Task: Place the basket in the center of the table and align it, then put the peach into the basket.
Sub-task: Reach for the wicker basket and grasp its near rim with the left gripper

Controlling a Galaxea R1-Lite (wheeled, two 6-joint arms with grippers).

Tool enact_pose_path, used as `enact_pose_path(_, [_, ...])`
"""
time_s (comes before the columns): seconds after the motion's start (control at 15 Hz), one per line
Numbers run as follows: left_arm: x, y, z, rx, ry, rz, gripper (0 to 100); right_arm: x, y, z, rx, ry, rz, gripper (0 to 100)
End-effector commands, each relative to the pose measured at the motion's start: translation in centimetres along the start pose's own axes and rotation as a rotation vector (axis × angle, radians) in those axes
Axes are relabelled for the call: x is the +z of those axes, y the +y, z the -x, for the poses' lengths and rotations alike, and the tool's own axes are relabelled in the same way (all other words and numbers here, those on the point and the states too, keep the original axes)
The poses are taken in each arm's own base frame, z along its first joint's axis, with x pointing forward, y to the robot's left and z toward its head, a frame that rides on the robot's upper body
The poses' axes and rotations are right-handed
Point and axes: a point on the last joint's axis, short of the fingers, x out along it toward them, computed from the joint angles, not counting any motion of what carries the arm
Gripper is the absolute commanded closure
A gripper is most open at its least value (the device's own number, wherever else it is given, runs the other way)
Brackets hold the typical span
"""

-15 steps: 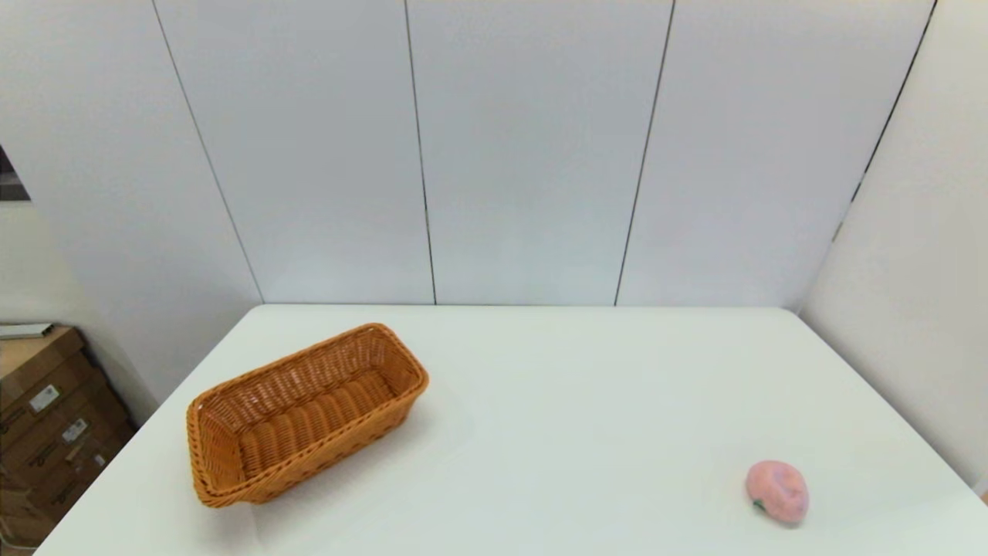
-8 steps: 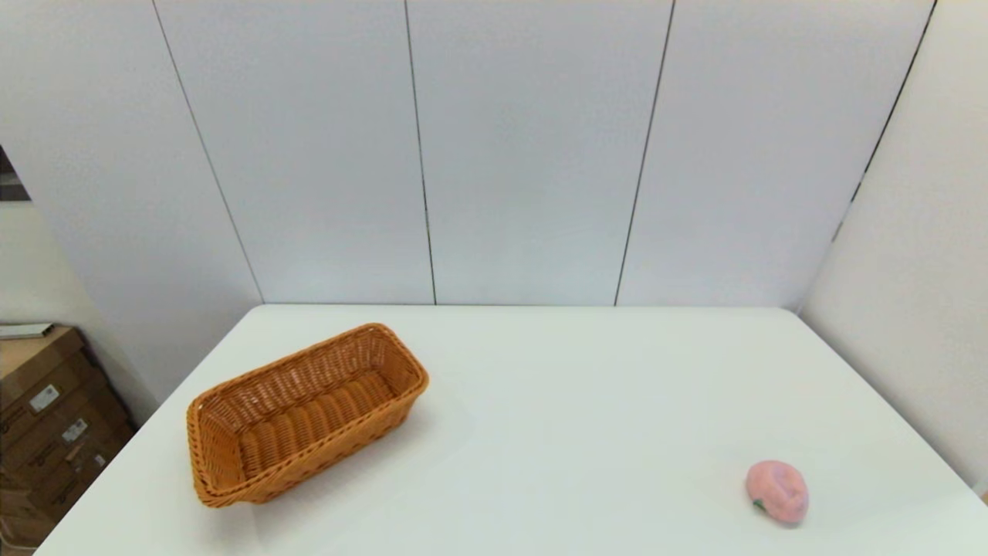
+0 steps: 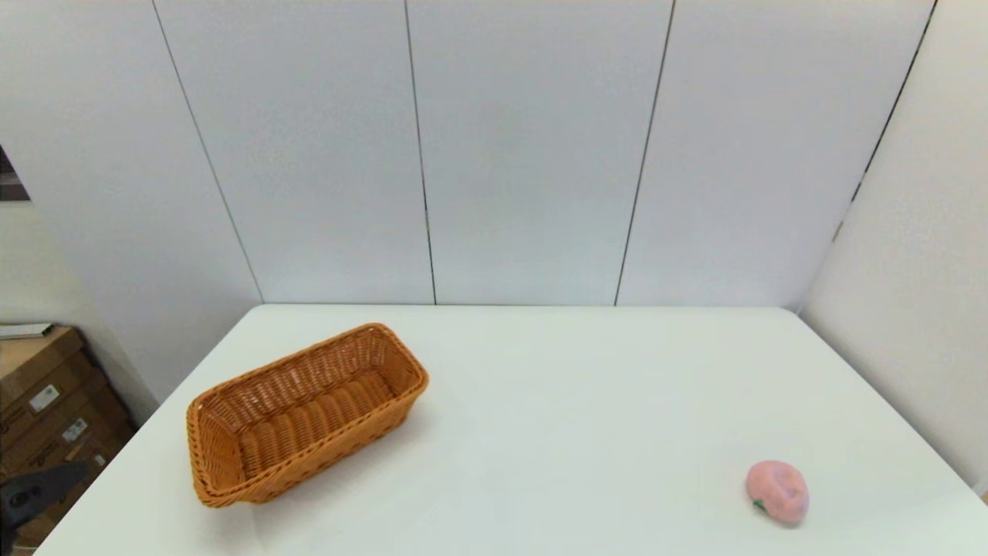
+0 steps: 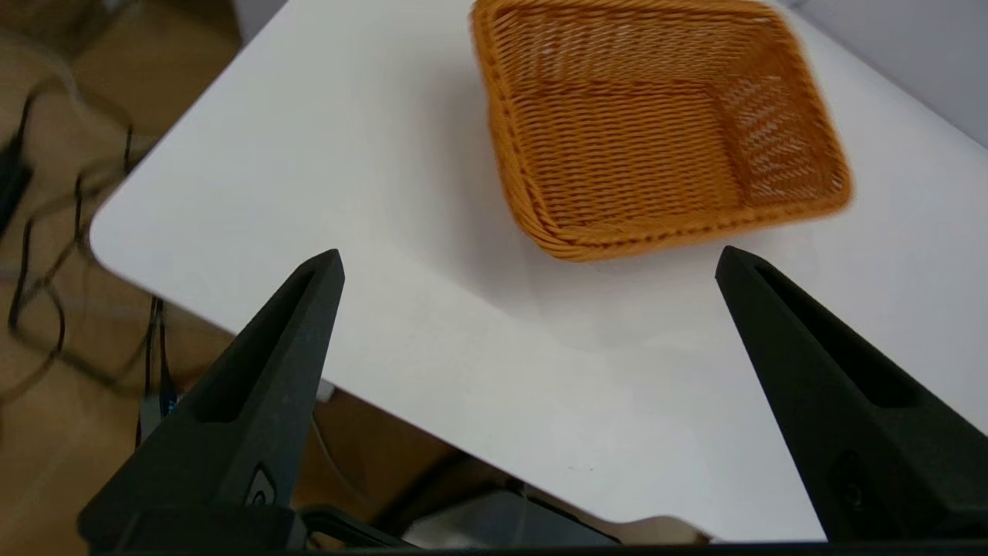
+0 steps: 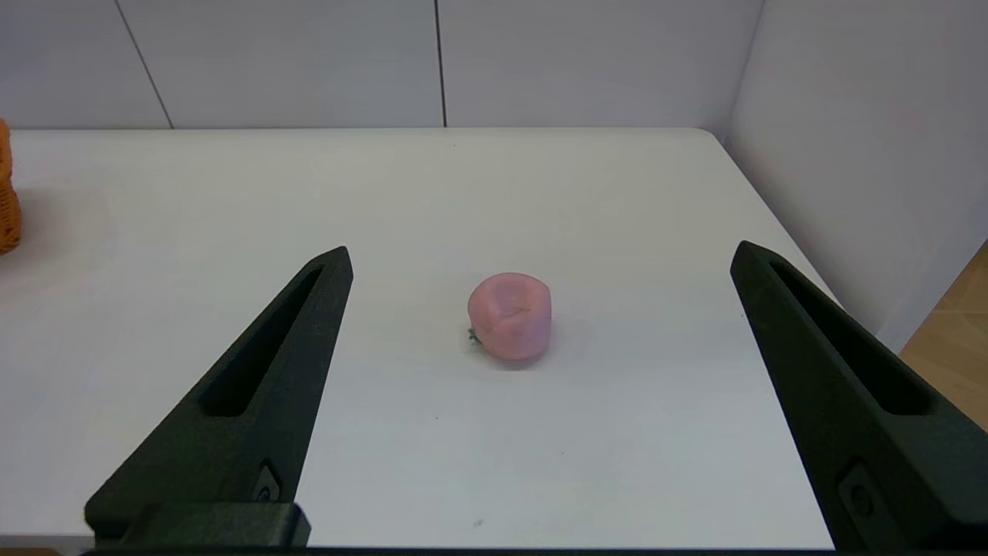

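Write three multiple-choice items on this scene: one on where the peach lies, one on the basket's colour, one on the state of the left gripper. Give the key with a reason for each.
1. Where is the peach?
A. In the basket
B. On the table, robot's right
C. In a gripper

2. What colour is the basket?
A. Orange-brown
B. Blue
C. Black

3. How is the left gripper?
A. Shut on the basket
B. Holding the peach
C. Open, holding nothing

Key: 1 B, it rests on bare table far from the basket. 2 A, its wicker shows orange-brown. 3 C, its fingers stand wide apart short of the basket.

Pale panelled walls (image 3: 525,154), cardboard boxes (image 3: 46,417) at left
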Motion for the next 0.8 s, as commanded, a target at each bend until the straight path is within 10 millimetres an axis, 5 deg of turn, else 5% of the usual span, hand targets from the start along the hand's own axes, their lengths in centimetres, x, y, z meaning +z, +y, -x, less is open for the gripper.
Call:
enact_pose_path(0.07, [1.6,-3.1,-9.2,0.25,0.294,0.105,0,0.0,0.0,0.0,0.001,0.0,-0.003,0])
enact_pose_path(0.47, [0.3,-4.1,-17.9,0.387,0.439,0.127,0,0.0,0.0,0.0,0.001,0.0,-0.007,0])
enact_pose_path(0.8, [0.3,-4.1,-22.0,0.434,0.502,0.193,0,0.0,0.0,0.0,0.001,0.0,-0.006,0])
